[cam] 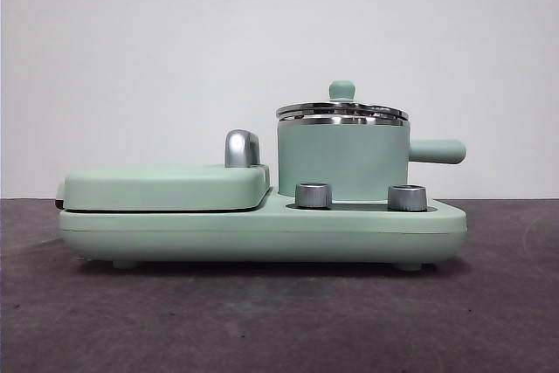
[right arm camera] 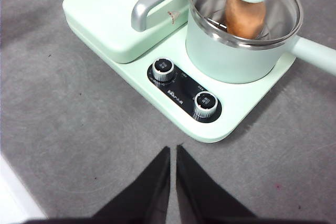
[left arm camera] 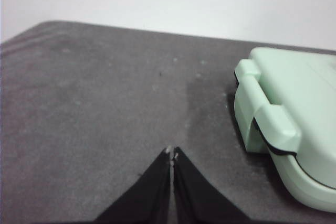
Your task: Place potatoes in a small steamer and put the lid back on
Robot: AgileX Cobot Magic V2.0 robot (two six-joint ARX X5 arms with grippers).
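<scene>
1. The grey counter (cam: 262, 321) carried a mint-green cooking base (cam: 262, 229), its flat griddle box (cam: 166, 188) on the 9 o'clock half in the front view, a chrome handle (cam: 241, 148) behind it.
2. The small steamer (cam: 342, 162) stood on the base's 3 o'clock half, side handle pointing to 3 o'clock, two metal dials (right arm camera: 163, 69) in front of it.
3. The lid (cam: 342, 112) sat on the steamer's rim, knob up.
4. The potatoes (right arm camera: 244, 17) lay inside the steamer, seen through the glass.
5. The left gripper (left arm camera: 172, 153) hung clenched and empty above bare counter beside the griddle box.
6. The right gripper (right arm camera: 173, 149) was clenched, empty, above the counter near the dials.
</scene>
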